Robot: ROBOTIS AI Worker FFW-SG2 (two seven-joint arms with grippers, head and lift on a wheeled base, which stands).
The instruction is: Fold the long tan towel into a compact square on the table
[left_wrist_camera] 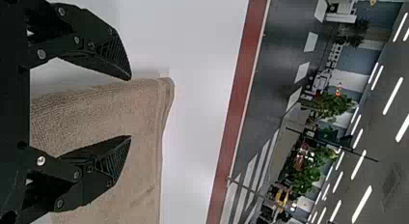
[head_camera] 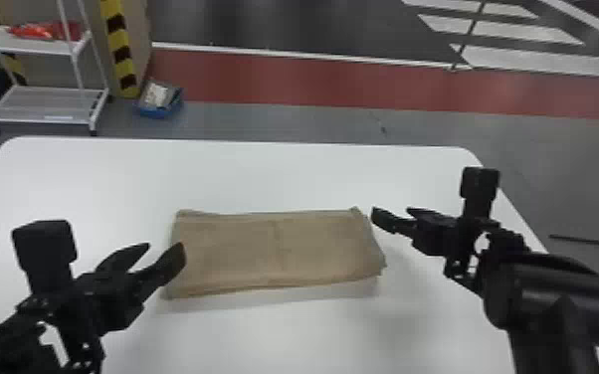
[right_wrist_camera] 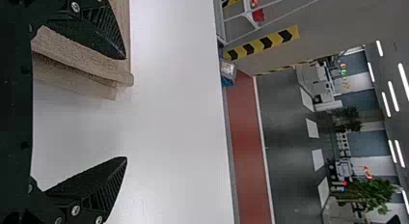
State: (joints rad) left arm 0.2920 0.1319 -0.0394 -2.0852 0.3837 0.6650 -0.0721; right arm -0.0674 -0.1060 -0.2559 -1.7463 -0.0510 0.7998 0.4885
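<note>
- I have the tan cloth towel (head_camera: pixel 273 251) lying on the white, round-cornered bench (head_camera: pixel 273 171), folded into a flat rectangle, wider from side to side than front to back.
- At its right end I see stacked layers, their edges slightly uneven.
- My left hand (head_camera: pixel 165 246) is at the towel's left end, fingers apart and clamped on nothing; my left wrist view shows the cloth running between and behind them.
- My right hand (head_camera: pixel 391 211) is by the towel's right end, fingers (right_wrist_camera: pixel 101 31) apart too, one overlapping the cloth in my right wrist view, the other against the white bench top.
- Beyond the bench I see a white metal rack (head_camera: pixel 45 119) and a blue box (head_camera: pixel 161 112) on the floor.
</note>
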